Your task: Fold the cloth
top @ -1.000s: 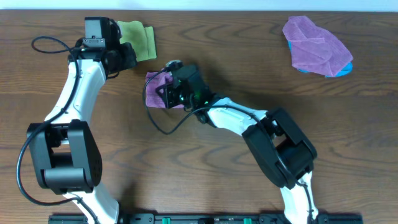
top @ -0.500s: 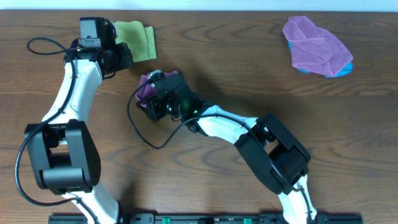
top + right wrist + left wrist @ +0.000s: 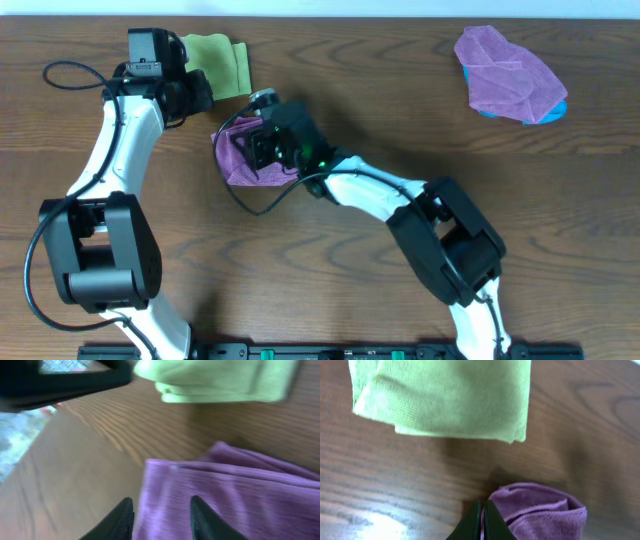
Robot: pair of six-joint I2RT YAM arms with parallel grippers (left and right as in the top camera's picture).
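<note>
A purple cloth (image 3: 232,162) lies loosely folded on the wooden table, left of centre. It also shows in the right wrist view (image 3: 235,500) and the left wrist view (image 3: 542,512). My right gripper (image 3: 256,152) hangs over it, open; in the right wrist view (image 3: 162,517) its fingers straddle the cloth's left edge and hold nothing. My left gripper (image 3: 203,95) is shut and empty, just above and left of the purple cloth; in the left wrist view (image 3: 482,520) its tips point between the two cloths.
A folded green cloth (image 3: 222,65) lies at the back left, right by the left gripper, and also shows in the left wrist view (image 3: 445,397). Another crumpled purple cloth (image 3: 510,72) lies on something blue (image 3: 553,112) at the back right.
The right gripper swung left with the purple cloth bunched, then drew back to the right. The cloth now lies wider and further left. The left gripper shifted slightly left.
</note>
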